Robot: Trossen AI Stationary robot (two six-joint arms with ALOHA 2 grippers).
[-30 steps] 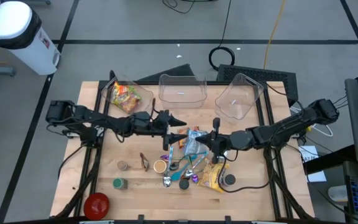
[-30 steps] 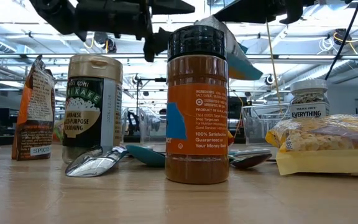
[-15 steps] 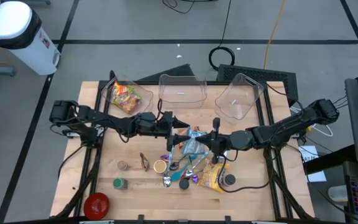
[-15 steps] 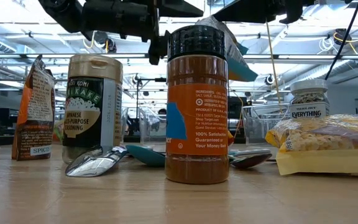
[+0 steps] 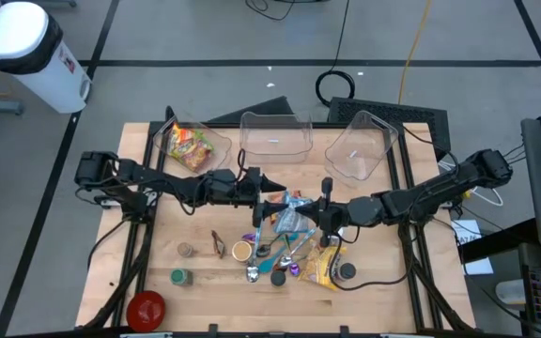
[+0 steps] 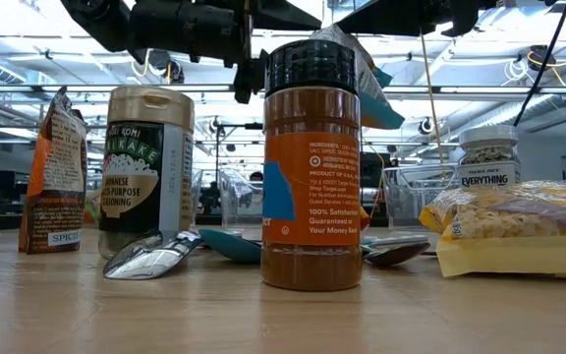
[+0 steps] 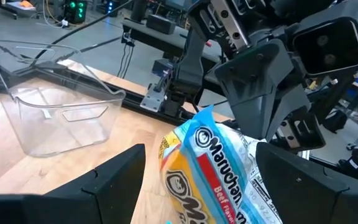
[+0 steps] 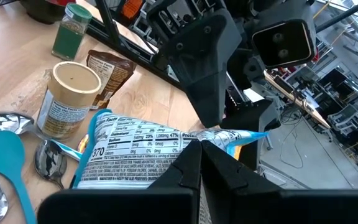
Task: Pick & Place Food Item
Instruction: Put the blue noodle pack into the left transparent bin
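Note:
A blue and orange Maruchan ramen packet [image 5: 292, 212] is held up over the middle of the table and also shows in the left wrist view [image 7: 211, 163]. My right gripper [image 5: 321, 215] comes from the table's right and is shut on it. My left gripper [image 5: 272, 191] comes from the left and is open. Its two fingers [image 7: 107, 186] stand on either side of the packet's free end; I cannot tell whether they touch it. In the low view the packet [image 6: 360, 71] shows high behind the orange spice bottle [image 6: 311, 167]. My right gripper pinches the packet's crimped end seal [image 8: 219, 138] between its two shut fingers [image 8: 185, 163]. The fingers come roughly level from the table's right side. The packet is lifted clear of the table and sticks out from the fingers toward my left gripper, label side toward the wrist camera.
Three clear bins stand along the far edge: the left one [image 5: 171, 128] holds a snack bag, the others [image 5: 273, 137] [image 5: 358, 148] show nothing inside. Below the packet lie spoons [image 5: 280, 260], spice jars [image 5: 241, 251], a yellow bag [image 5: 318, 268], a green jar [image 5: 178, 277] and a red bowl [image 5: 146, 308].
My left gripper has barely moved beside the packet held by my right gripper, and its open fingers now stand around the packet's free end. My right gripper and the packet have kept still.

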